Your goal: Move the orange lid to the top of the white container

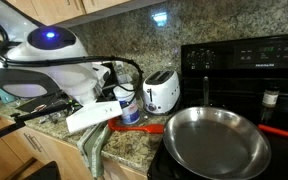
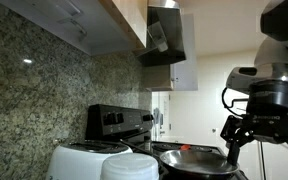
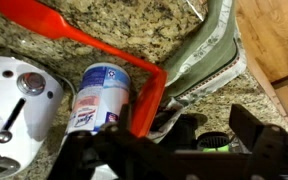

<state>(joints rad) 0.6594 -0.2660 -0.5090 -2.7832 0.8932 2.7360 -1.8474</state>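
Clearance is slim: the orange lid lies on the worktop with its long edge just beside the white container, between it and the hand, whose jaws look spread and empty.

The white container wears a blue-and-white label — white toaster, brown-speckled granite counter.
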